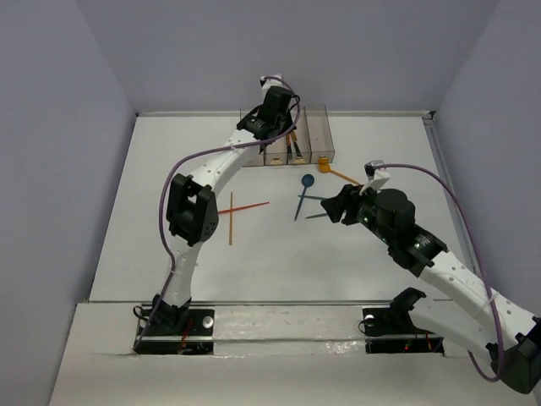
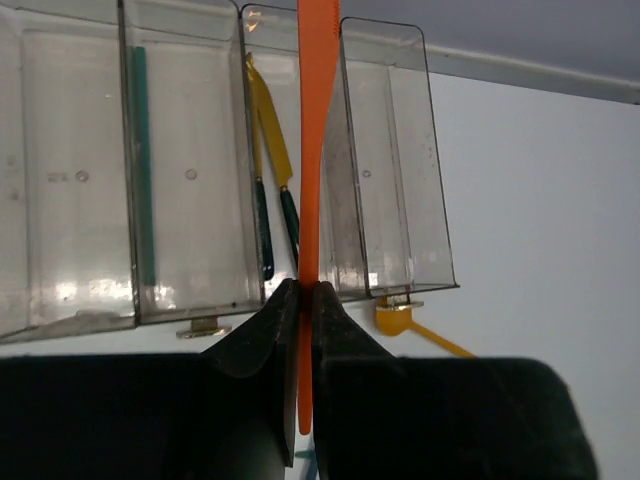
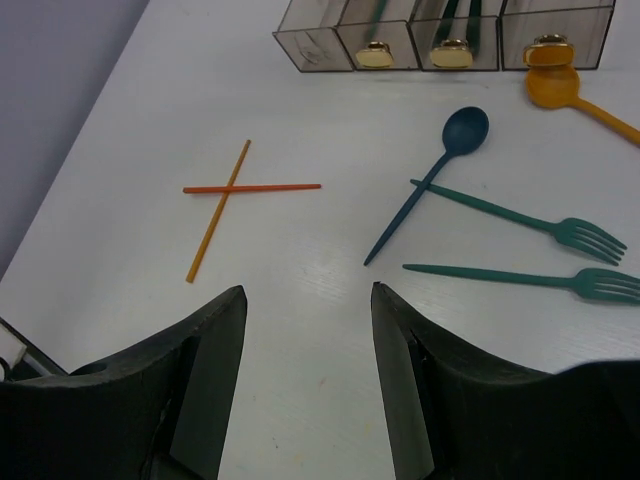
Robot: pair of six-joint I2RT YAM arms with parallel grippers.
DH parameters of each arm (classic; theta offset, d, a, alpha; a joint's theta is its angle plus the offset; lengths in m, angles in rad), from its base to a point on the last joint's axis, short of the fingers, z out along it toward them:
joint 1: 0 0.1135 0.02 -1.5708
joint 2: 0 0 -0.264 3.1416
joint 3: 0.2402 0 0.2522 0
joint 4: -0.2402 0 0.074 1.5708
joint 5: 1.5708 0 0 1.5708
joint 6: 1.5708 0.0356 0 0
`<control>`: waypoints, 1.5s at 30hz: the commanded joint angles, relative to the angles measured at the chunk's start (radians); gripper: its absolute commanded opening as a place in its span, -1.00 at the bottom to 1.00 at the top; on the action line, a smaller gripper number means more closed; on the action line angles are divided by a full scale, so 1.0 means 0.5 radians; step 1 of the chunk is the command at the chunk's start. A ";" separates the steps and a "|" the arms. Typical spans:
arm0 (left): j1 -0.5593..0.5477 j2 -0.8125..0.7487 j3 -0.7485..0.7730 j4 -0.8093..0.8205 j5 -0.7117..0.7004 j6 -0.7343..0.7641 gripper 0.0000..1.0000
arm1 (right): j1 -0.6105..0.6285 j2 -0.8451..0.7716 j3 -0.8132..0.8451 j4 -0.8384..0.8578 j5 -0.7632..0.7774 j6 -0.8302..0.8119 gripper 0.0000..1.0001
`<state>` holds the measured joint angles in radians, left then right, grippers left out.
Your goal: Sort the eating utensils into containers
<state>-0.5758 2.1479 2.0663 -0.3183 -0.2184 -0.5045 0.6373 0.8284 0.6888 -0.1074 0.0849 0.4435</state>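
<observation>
Right gripper point(image 3: 305, 330): nearest; its jaws stand apart with nothing between them, over bare table point(image 1: 169, 254).
Loose utensils: two orange sticks point(image 3: 235, 187) lie crossed to its left. A blue spoon point(image 3: 440, 160) lies with its handle across the handle of one teal fork point(image 3: 520, 218), and a second teal fork point(image 3: 540, 280) lies apart, nearer.
Orange spoon point(image 3: 560, 88): its bowl is just beside the near end of the end bin.
Containers point(image 2: 60, 200): a row of four joined bins at the far side. One holds a teal piece, the next holds yellow and dark green pieces, and the end bin point(image 2: 395, 180) looks bare.
Left gripper point(image 2: 305, 295): clamped tight on a flat orange utensil point(image 2: 312, 150), whose head is out of frame. The utensil runs lengthwise over the filled third bin, left of its divider with the end bin.
Step in hand: dropping that piece. As I judge it, move sideways until the whole length clears the divider, keep it parallel to the bin walls, and lower it before letting go, or it may bridge the wall or bounce out.
Room: the bins sit near the table's far edge point(image 1: 203, 113), with little space beyond them. There is open table on the near side for backing away, and the right arm is well apart.
</observation>
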 commanded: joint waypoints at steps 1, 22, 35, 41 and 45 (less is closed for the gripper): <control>-0.008 0.155 0.349 0.112 0.139 0.067 -1.00 | 0.020 -0.061 -0.061 -0.071 0.067 0.021 0.18; 0.010 0.760 0.641 0.416 0.176 -0.089 -1.00 | 0.020 -0.117 -0.117 -0.141 0.073 -0.031 0.18; 0.010 0.650 0.518 0.443 0.124 -0.056 -0.11 | 0.020 -0.022 -0.077 -0.101 0.106 -0.052 0.18; 0.029 0.558 0.528 0.431 0.139 -0.019 0.15 | 0.020 0.034 0.006 -0.123 0.134 -0.059 0.18; 0.029 0.353 0.570 0.446 0.210 0.055 0.26 | 0.020 0.076 0.064 -0.147 0.162 -0.086 0.16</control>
<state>-0.5674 2.5340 2.3230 -0.1341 -0.1371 -0.5240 0.6373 0.8555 0.6502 -0.1955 0.1341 0.4259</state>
